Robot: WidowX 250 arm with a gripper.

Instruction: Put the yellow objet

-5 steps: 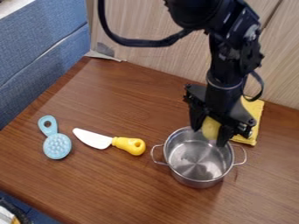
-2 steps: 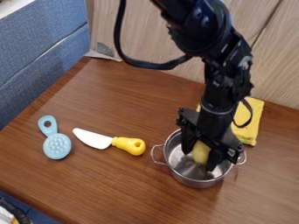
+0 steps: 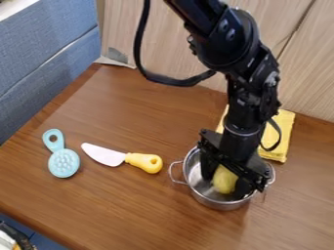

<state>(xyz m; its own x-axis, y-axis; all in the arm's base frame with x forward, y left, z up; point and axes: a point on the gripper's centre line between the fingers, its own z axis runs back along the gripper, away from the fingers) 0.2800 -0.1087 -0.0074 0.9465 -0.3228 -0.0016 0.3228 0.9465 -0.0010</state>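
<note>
Camera view, yellow object (image 3: pixel 224 180) between fingers (image 3: pixel 208 169), partly hidden

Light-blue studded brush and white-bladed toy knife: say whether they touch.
Apart: in the camera view, a strip of brown tabletop separates the brush from the knife.

I see a brown wood-grain bench (image 3: pixel 130 210) running back to my pale wood-grain wall panels (image 3: pixel 310 68), with seamed blue upholstery (image 3: pixel 46 49) beside its left edge.
</note>
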